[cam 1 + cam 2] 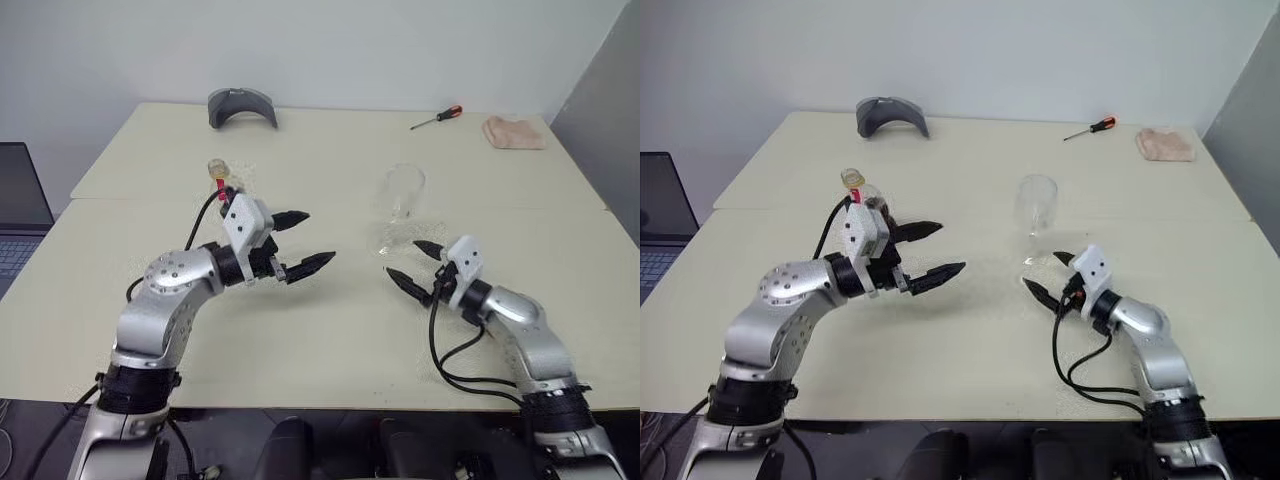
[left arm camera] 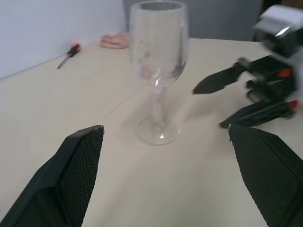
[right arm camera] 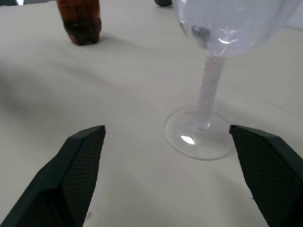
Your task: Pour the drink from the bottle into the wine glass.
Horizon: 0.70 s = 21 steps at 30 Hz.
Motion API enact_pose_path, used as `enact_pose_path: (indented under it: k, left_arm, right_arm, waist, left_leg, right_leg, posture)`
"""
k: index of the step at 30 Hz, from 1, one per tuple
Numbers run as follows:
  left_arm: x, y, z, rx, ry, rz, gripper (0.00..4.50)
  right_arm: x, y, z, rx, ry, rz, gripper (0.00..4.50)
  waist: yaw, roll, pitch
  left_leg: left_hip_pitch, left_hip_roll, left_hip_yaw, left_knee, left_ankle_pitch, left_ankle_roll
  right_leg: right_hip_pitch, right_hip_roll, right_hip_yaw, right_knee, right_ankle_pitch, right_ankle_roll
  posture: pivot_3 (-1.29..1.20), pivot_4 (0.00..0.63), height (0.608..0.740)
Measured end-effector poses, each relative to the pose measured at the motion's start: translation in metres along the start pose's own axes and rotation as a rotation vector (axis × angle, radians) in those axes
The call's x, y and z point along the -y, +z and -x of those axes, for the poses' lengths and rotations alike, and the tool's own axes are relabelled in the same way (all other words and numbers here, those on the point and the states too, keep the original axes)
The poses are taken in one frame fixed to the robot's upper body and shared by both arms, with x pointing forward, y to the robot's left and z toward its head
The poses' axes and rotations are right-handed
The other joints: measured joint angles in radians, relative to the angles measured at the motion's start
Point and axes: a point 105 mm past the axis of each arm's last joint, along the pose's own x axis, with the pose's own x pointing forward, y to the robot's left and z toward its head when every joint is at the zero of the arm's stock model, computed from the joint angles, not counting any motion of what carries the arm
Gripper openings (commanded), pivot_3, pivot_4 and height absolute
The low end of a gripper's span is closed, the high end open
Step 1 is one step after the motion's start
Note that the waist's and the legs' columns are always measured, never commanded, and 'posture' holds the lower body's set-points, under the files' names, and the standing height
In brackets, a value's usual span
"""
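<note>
The clear wine glass [image 1: 404,192] stands upright mid-table, its bowl looking empty. Just in front of its foot, my right gripper [image 1: 411,262] is open, the stem [image 3: 209,90] lying ahead of its spread fingers. The small bottle [image 1: 222,176] stands to the left and farther back, its lower part hidden behind my left wrist. Dark brown drink [image 3: 80,16] fills its body. My left gripper [image 1: 306,240] is open above the table, nothing between its fingers. It points across at the glass [image 2: 158,52] and stands to the right of the bottle.
A grey curved object [image 1: 242,106] lies at the table's far edge. A screwdriver [image 1: 437,117] and a pink cloth [image 1: 514,132] lie at the far right. A laptop [image 1: 20,205] sits off the table's left side.
</note>
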Motion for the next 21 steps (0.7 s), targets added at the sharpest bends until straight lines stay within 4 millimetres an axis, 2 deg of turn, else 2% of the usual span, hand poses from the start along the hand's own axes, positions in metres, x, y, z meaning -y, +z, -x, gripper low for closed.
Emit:
enact_pose_path:
  k: [3,7,11,15,18,21]
  left_arm:
    - [-0.014,-0.015,0.009,-0.025,0.196,-0.023,4.50]
    - [-0.014,-0.046,0.022,-0.075,0.323,0.053,4.50]
    - [-0.033,-0.055,0.032,-0.068,0.537,0.058,4.50]
    - [-0.049,-0.073,0.042,-0.115,0.726,0.078,4.50]
    - [-0.057,-0.074,0.041,-0.119,0.772,0.091,4.50]
    - [-0.070,-0.060,0.037,-0.092,0.800,0.063,4.50]
  right_arm:
    - [-0.013,0.018,0.016,0.026,0.047,-0.052,4.46]
    - [-0.025,0.037,0.028,0.053,0.104,-0.119,4.46]
    - [-0.041,0.046,0.030,0.058,0.177,-0.157,4.46]
    - [-0.046,0.049,0.032,0.043,0.207,-0.158,4.46]
    - [-0.048,0.050,0.032,0.043,0.219,-0.164,4.46]
    - [-0.049,0.050,0.032,0.041,0.225,-0.167,4.46]
  waist:
    - [0.004,0.000,0.000]
    - [0.007,0.000,0.000]
    - [0.014,0.000,0.000]
    - [0.015,-0.001,0.000]
    - [0.015,-0.001,0.000]
    - [0.015,-0.001,0.000]
  left_leg:
    - [0.000,0.000,0.000,0.000,0.000,0.000]
    - [0.000,0.000,-0.001,0.000,0.000,0.000]
    - [0.000,0.000,-0.001,0.000,0.000,0.000]
    - [0.000,-0.001,-0.001,0.000,0.000,0.000]
    - [0.000,-0.001,-0.001,0.000,0.000,0.000]
    - [0.000,-0.001,-0.001,0.001,0.000,0.000]
  right_leg:
    - [0.001,0.000,0.000,0.000,0.000,0.000]
    - [0.001,0.000,-0.001,-0.001,0.000,0.000]
    - [0.001,0.000,-0.001,-0.001,0.000,0.000]
    - [0.002,-0.001,-0.001,-0.001,0.000,0.000]
    - [0.002,0.000,-0.001,-0.001,0.000,0.000]
    - [0.002,0.000,-0.001,-0.001,0.000,0.000]
  posture:
    - [0.00,0.150,0.740]
    - [0.00,0.150,0.740]
    - [0.00,0.150,0.740]
    - [0.00,0.150,0.740]
    - [0.00,0.150,0.740]
    - [0.00,0.150,0.740]
